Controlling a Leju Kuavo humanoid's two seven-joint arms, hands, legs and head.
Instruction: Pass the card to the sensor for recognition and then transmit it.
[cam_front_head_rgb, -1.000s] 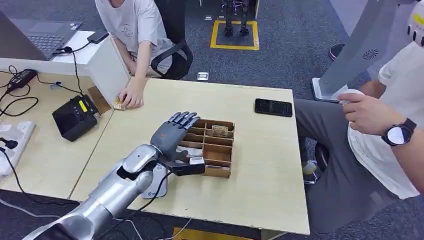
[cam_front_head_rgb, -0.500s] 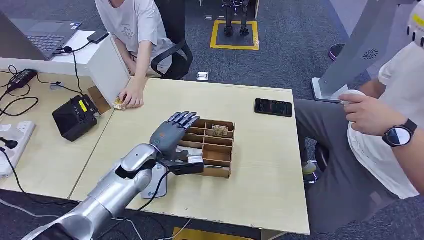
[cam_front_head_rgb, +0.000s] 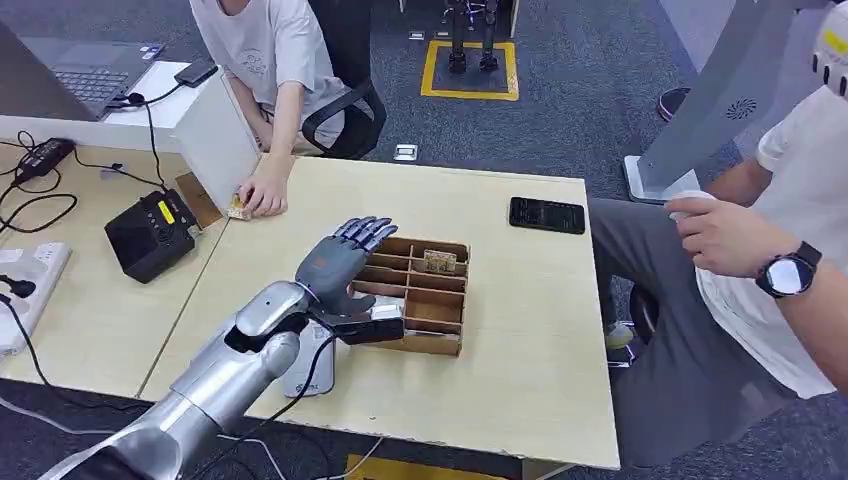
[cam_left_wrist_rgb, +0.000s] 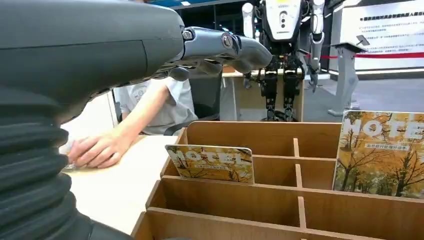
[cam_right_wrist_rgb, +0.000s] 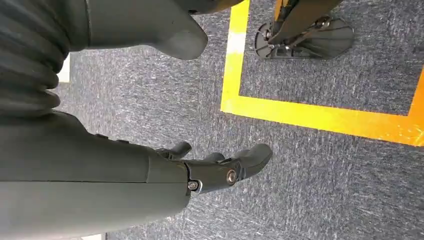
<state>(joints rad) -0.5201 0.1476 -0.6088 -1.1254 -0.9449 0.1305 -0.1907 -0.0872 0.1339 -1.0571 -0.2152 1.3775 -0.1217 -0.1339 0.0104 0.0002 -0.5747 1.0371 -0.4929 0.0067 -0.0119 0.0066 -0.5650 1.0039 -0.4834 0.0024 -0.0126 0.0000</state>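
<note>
Left hand (cam_front_head_rgb: 335, 270): fingers apart, empty, over wooden divider tray (cam_front_head_rgb: 440, 343); motel card (cam_left_wrist_rgb: 211, 163) upright ahead, ready to pinch.

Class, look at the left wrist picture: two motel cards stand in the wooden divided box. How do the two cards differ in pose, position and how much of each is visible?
The nearer card stands tall at the picture's edge, cut off there; the farther card lies on its long side, shown edge to edge. The nearer card looks larger, being closer to the camera. They stand in different compartments of the wooden box. Both carry the same yellow autumn-tree print and MOTEL lettering.
</note>
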